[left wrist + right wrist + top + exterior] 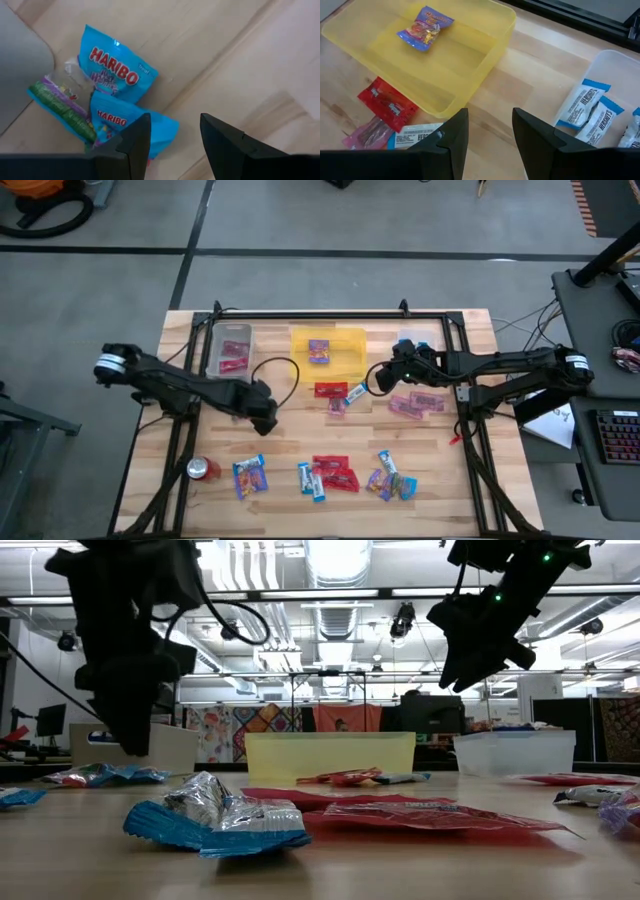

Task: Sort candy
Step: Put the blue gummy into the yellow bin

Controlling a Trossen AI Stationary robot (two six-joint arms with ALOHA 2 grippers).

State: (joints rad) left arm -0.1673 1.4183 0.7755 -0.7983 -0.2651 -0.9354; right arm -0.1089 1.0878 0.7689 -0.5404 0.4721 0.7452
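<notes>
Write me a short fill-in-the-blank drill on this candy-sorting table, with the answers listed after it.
1. The yellow bin holds one packet, coloured mainly ____.
2. The soda can near the table's front left corner is ____.
3. The left gripper hangs above packets printed with the brand ____.
4. The clear bin seen past the right gripper holds blue-and-white ____ bars.

Missing words: purple; red; Haribo; Hershey's

Bright overhead light, soft shadows, backlit arms

Open hand [172,145] over blue Haribo packets [112,70] (empty).
</notes>
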